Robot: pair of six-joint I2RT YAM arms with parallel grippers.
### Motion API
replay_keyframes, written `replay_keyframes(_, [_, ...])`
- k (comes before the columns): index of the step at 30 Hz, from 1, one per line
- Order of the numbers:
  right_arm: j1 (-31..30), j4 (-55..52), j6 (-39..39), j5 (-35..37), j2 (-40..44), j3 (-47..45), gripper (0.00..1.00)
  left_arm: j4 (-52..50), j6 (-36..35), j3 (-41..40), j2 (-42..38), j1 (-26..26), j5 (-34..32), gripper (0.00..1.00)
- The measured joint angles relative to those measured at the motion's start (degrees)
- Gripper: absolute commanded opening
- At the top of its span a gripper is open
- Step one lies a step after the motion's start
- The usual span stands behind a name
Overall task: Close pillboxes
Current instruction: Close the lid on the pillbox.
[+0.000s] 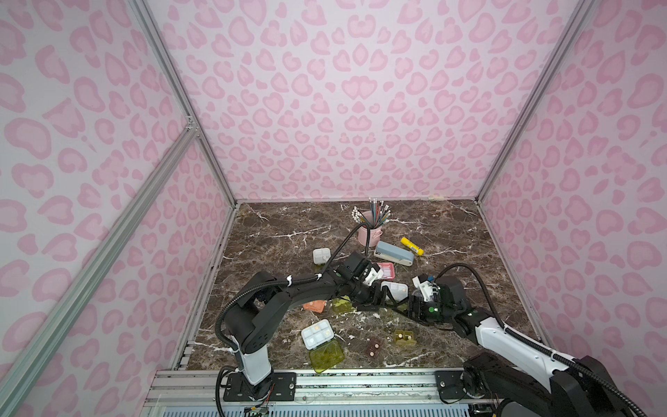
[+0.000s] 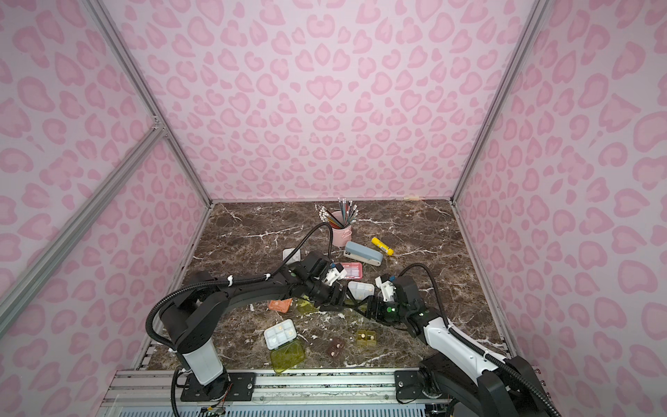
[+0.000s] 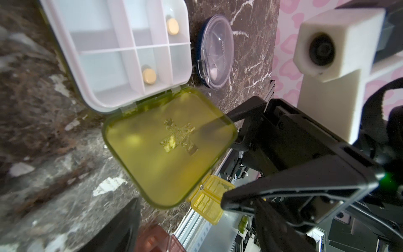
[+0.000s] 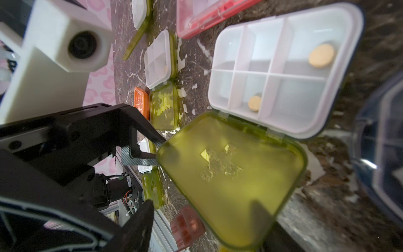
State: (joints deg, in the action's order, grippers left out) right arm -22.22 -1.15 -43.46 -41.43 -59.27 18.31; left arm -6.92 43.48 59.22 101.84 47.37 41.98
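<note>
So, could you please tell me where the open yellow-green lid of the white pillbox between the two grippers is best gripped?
Take the yellow-green lid by its free edge, opposite the hinge, coming from the side away from the white tray. It is a thin flat panel with a shallow rim, swung wide open, so that edge probably gives the most leverage.

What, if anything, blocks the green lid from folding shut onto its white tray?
Nothing visible. The open lid hinges on the white tray, and only two flat pills lie low inside its compartments.
</note>
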Motion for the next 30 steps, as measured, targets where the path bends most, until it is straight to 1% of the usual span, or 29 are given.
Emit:
replay_keyframes(7, [0.13,1.09,0.11,0.02,-0.63,2.01,0.72,-2.34,-1.14,-0.48,-3.08,-0.70,-0.61,0.84])
replay_keyframes(18, [0.59,1.27,1.73,0.02,-4.39,5.55,0.74,-6.38,-3.02,-2.27,-8.37,-3.28,-1.99,0.84])
replay_keyframes(30, [2.03,1.22,4.22,-0.09,-7.98,7.58,0.75,-7.98,-3.37,-2.56,-9.29,-4.52,-2.14,0.84])
